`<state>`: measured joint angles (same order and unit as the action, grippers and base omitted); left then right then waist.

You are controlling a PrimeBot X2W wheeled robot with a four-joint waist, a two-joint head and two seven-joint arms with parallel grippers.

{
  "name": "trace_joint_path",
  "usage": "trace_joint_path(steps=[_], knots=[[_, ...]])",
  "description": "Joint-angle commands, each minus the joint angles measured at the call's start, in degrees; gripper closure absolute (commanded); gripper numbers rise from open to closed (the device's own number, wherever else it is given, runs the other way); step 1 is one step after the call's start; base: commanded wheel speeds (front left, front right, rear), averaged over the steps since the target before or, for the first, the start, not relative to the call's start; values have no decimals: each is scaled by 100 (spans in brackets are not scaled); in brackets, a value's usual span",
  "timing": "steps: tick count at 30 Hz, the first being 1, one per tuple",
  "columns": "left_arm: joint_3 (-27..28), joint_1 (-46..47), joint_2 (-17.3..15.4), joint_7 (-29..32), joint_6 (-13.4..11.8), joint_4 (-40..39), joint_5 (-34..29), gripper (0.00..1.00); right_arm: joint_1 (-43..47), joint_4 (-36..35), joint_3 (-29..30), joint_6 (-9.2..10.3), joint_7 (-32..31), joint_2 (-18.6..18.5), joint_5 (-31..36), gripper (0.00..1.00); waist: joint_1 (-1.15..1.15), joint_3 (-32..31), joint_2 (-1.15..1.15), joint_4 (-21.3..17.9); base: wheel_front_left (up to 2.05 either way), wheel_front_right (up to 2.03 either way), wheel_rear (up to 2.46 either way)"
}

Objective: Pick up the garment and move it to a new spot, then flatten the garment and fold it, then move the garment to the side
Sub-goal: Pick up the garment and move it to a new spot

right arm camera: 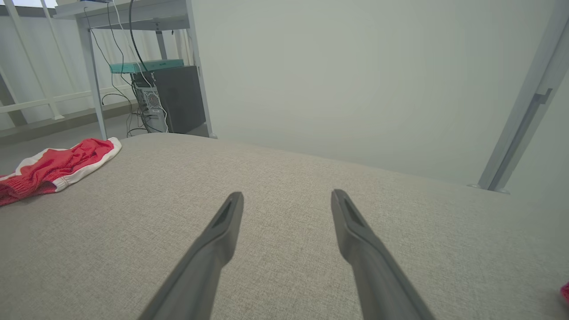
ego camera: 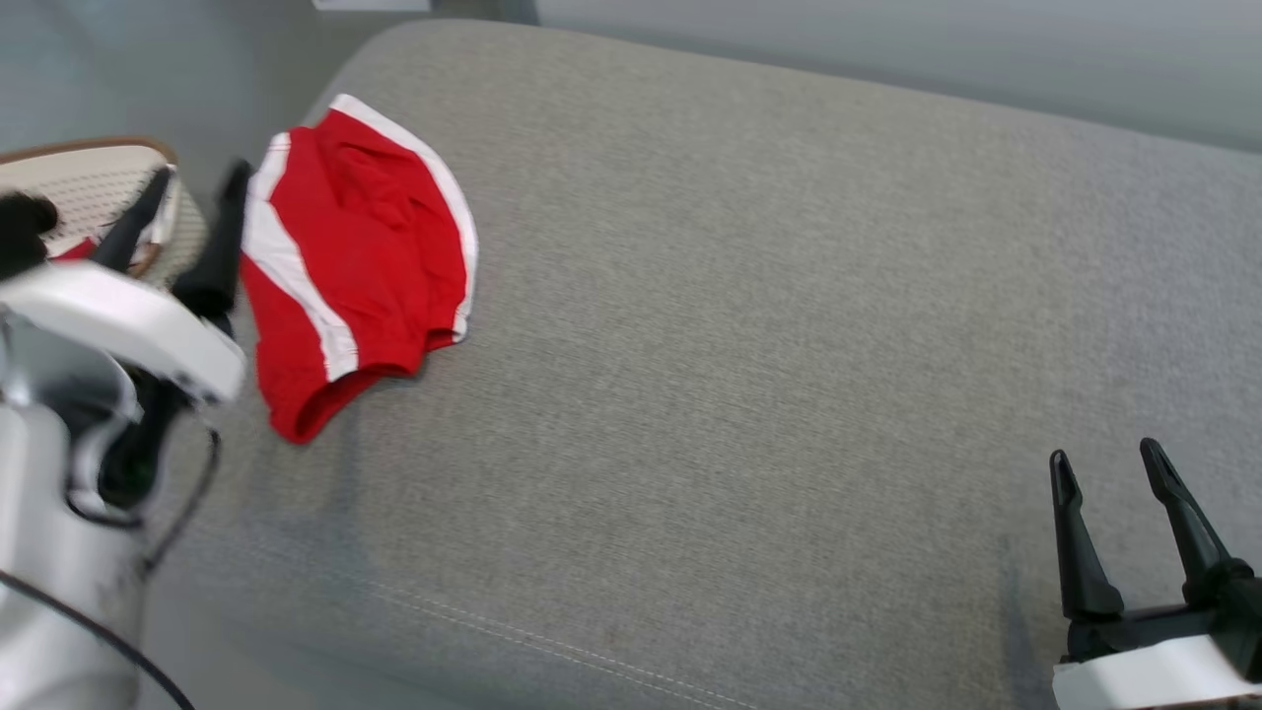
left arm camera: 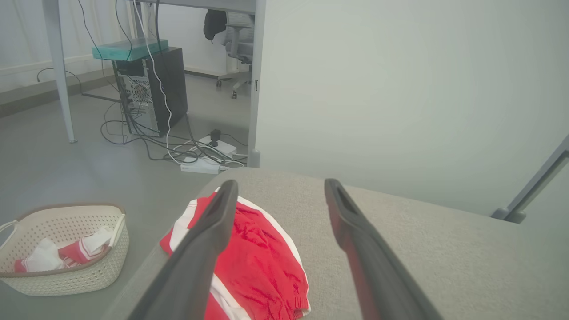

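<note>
Where woven cushion (ego camera: pixel 789 345) rounds, crumpled red garment (ego camera: pixel 365 237)

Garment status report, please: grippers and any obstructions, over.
Both open: left gripper beside garment, right gripper over cushion. Garment rumpled, unheld, at cushion's left end. Nothing blocking.

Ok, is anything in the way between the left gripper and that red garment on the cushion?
Nothing visible. The left gripper, open, is right by the left edge of the garment. The basket stands off the cushion on the floor, not between them.
</note>
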<state>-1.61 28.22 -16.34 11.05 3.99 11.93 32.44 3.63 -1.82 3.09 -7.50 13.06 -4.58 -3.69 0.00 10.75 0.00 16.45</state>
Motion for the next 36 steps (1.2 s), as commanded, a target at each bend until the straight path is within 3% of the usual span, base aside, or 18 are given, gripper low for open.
trace_joint_path(steps=[1, 5, 10, 17, 25, 26, 28, 29, 36], knots=[[293, 438, -309, 196, 30, 53, 155, 0, -196, -193, -130, 1, 31, -110, -58, 0, 0, 281, 0, -291, 0, 0, 0], [435, 1172, -650, 772, 47, 971, 400, 0, -362, -167, -140, 1, 68, -107, -65, 0, 0, 567, 0, -587, 0, 0, 0], [610, 1569, -793, 1030, 65, 2111, 679, 0, -549, -105, -149, 1, 113, -110, -88, 0, 0, 869, 0, -855, 0, 0, 0], [834, 1507, -818, 1054, 43, 3460, 949, 0, -735, -30, -121, 1, 154, -153, -119, 0, 0, 1153, 0, -1039, 0, 0, 0], [833, 1479, -636, 930, 61, 4366, 1052, 0, -865, -38, -112, 1, 172, -242, -168, 0, 0, 1351, 0, -1057, 0, 0, 0], [842, 1508, -612, 935, 68, 4464, 1080, 4, -876, -40, -118, 1, 173, -250, -173, 0, 0, 1359, 0, -1057, 0, 0, 0], [848, 1570, -579, 946, 97, 4616, 1129, 59, -892, -46, -136, 1, 174, -263, -198, 0, 0, 1362, 0, -1057, 0, 0, 0], [834, 1595, -576, 925, 123, 4664, 1132, 100, -896, -45, -142, 1, 175, -272, -207, 0, 0, 1357, 0, -1059, 0, 0, 0], [583, 1715, -623, 509, 284, 4724, 985, 100, -836, -32, -93, 1, 178, -278, -273, 0, 0, 1228, 0, -1025, 0, 0, 0]])
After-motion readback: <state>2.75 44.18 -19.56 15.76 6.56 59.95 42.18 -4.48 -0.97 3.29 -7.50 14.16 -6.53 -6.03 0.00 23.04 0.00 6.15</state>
